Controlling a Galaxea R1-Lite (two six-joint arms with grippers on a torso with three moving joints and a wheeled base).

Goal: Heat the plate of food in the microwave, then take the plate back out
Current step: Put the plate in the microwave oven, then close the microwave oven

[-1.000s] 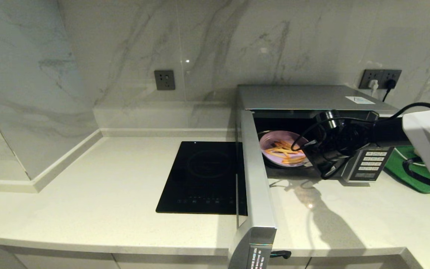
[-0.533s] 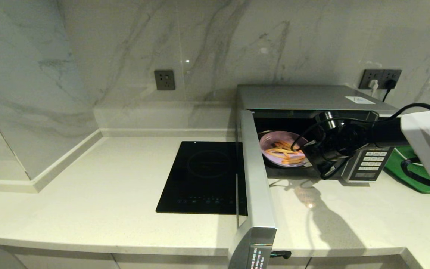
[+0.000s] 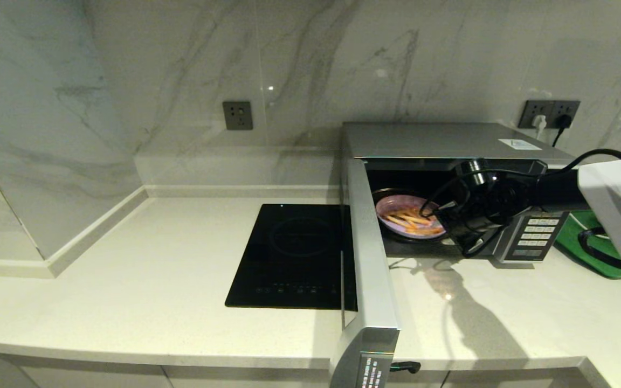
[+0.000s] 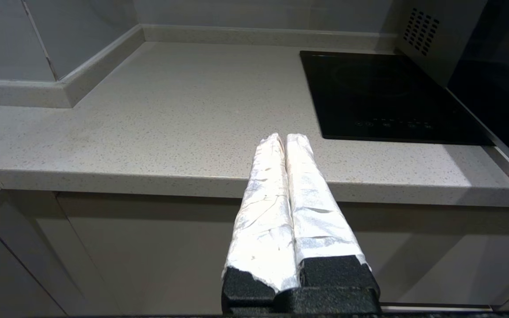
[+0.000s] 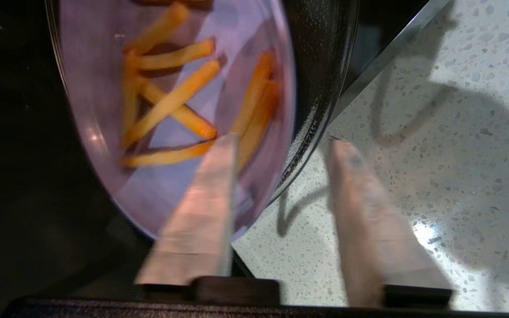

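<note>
Lilac round plate of orange fries (image 5: 166,110) lies inside the silver microwave (image 3: 450,141); right gripper (image 5: 281,143) spread wide straddling its rim, not clamping; left gripper (image 4: 285,139) pressed together, empty.

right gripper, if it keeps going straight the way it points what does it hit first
Most likely the plate of food inside the microwave: the right gripper is open, one finger over the plate's near edge, the other over the counter. Depth is unclear.
</note>
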